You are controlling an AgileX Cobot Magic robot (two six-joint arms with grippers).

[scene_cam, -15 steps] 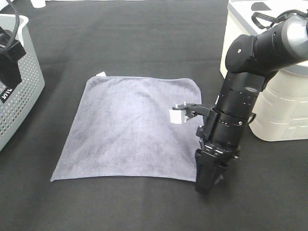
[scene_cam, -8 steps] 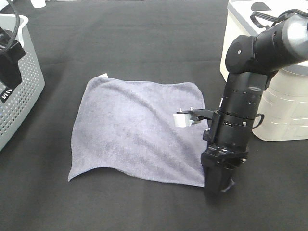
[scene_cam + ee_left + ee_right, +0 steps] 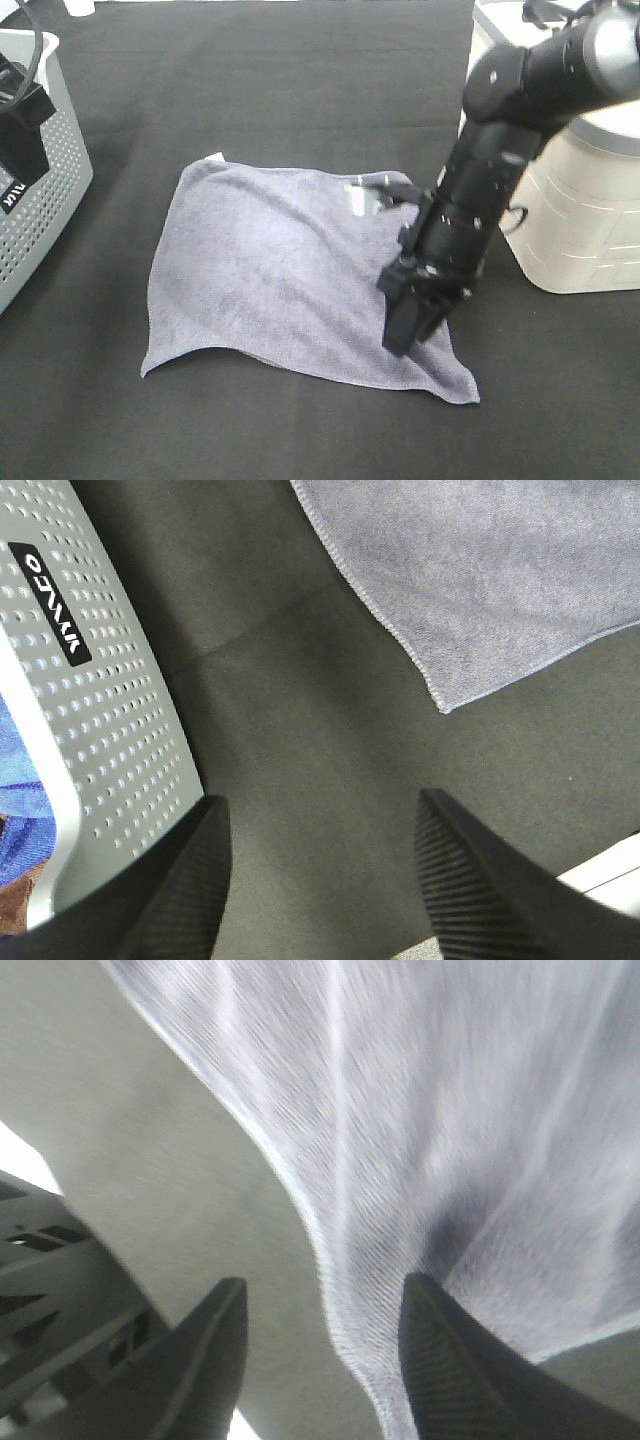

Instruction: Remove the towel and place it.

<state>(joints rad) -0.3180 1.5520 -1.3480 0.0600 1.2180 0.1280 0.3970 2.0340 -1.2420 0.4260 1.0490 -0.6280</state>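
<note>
The towel [image 3: 270,260], a grey-lavender cloth with a small white tag [image 3: 212,156] at its far left corner, lies rumpled on the black table cover. My right gripper [image 3: 403,335] points down onto its near right part. In the right wrist view the fingers [image 3: 215,1350] stand apart and the blurred towel [image 3: 450,1110] has its edge running between them. My left gripper [image 3: 320,880] is open and empty over bare black cover, between the basket and the towel's corner [image 3: 480,570].
A grey perforated basket [image 3: 40,200] stands at the left edge, with the left arm [image 3: 20,110] by it; it also shows in the left wrist view [image 3: 110,720]. A white lidded container [image 3: 580,220] stands at the right, close behind the right arm.
The right gripper first dragged the towel's near right corner toward the front right, rumpling it. It has now moved back and left over the cloth, and the corner lies flat beyond it.
</note>
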